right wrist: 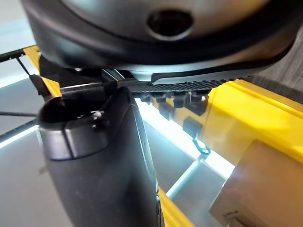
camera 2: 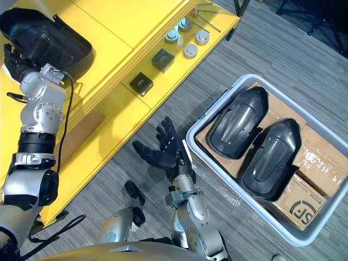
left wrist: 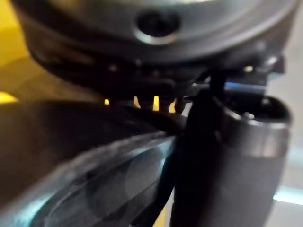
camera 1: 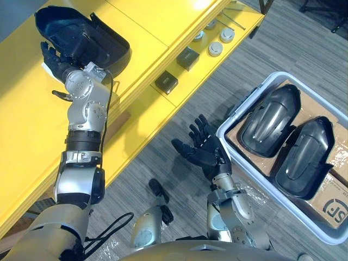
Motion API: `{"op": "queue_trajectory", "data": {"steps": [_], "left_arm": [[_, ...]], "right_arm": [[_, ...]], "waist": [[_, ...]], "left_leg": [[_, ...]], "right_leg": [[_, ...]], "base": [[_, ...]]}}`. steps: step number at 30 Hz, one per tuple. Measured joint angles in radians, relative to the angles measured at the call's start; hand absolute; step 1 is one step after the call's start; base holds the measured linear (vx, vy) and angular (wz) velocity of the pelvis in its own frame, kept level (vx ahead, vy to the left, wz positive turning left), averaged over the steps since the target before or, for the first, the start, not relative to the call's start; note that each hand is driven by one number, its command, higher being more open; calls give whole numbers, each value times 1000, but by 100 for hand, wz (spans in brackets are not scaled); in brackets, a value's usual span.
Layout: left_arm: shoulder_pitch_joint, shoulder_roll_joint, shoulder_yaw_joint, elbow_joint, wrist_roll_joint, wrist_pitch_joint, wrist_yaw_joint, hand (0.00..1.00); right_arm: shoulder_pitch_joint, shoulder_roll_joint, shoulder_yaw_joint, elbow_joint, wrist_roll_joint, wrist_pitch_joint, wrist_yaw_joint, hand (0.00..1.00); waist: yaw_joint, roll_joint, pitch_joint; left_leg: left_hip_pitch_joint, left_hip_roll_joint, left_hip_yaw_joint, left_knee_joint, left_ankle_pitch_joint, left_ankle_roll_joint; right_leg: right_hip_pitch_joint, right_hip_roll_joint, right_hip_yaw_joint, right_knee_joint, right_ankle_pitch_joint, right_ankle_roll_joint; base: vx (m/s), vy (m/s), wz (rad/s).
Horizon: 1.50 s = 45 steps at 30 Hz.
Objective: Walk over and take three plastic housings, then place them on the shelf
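Plastic housing (camera 1: 89, 35), black and glossy, lies hollow side up on the top level of the yellow shelf (camera 1: 32, 125), with the left hand (camera 1: 54, 58) pressed against its near end; whether that hand grips the shell or merely rests against it I cannot tell. A second housing (camera 2: 236, 122) and a third housing (camera 2: 269, 157) lie side by side, domed side up, on cardboard boxes (camera 2: 321, 163) in the grey bin (camera 2: 213, 104) on the floor, so I judge one of three delivered. The right hand (camera 1: 205, 152) hangs between shelf and bin, palm toward the shelf, spread wide and holding nothing. The main risk, as I read it, is the parting: the shell sits close to the step down to the lower ledge, so a hand that catches its rim while pulling away could drag it over onto the small black boxes (camera 1: 187, 57) and round metal discs (camera 1: 215, 49) below. In the bin, the smooth curved backs offer little purchase and could slip from a shallow hold, and a low reach by the right hand might strike the bin's wall, which is just beside it. The right eye view takes in the whole bin, including the boxes at its far side, which the left eye view cuts off. The left wrist view alone shows the shell's shiny surface right up against the hand, though too close to reveal a grasp.
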Motion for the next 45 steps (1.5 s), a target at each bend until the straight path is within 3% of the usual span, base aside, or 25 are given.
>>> {"op": "queue_trajectory", "data": {"steps": [10,17,21,28,31,39,42,45], "left_arm": [[-19,23,-1,8,40,8,6,100],[-41,65,-24,45,121,126,-18,100],[-46,106,-51,68,151,196,-79,100],[-44,147,-69,84,-50,176,-282,100],[-38,147,-72,82,-45,176,-294,100],[9,146,-64,57,-29,153,-326,100],[8,149,-50,12,125,153,-298,100],[8,184,-43,2,156,152,-289,100]], "right_arm": [[23,0,24,-32,38,-1,6,100],[30,0,54,-33,38,-1,24,100],[33,0,73,-33,36,0,25,100],[30,0,72,-34,24,0,29,100],[23,0,71,-34,19,6,29,100],[23,0,67,-23,16,18,29,100],[18,0,67,-5,16,18,31,100],[21,1,68,30,8,17,33,100]], "waist": [[0,2,18],[2,2,18],[2,2,18],[14,6,14],[15,6,14],[26,11,-77],[35,10,-109],[40,10,-157]], "left_leg": [[-5,1,1,0,5,1],[10,1,0,0,7,2],[22,1,0,0,9,3],[46,1,-26,-1,15,5],[50,1,-30,-1,17,6],[63,0,-55,-1,17,5],[75,0,-60,-2,16,5],[89,1,-63,-4,14,1]], "right_leg": [[-13,0,3,15,-2,-3],[3,0,0,17,-2,-3],[13,0,0,19,-2,-4],[58,-2,-27,11,-3,-4],[72,-1,-34,-2,1,-1],[123,1,-64,-42,9,4],[147,1,-77,-59,16,5],[171,4,-84,-77,19,5]], "base": [[3,0,0],[0,0,0],[0,0,0],[3,-3,8],[1,-5,6],[30,-9,9],[6,0,5],[0,0,2]]}}
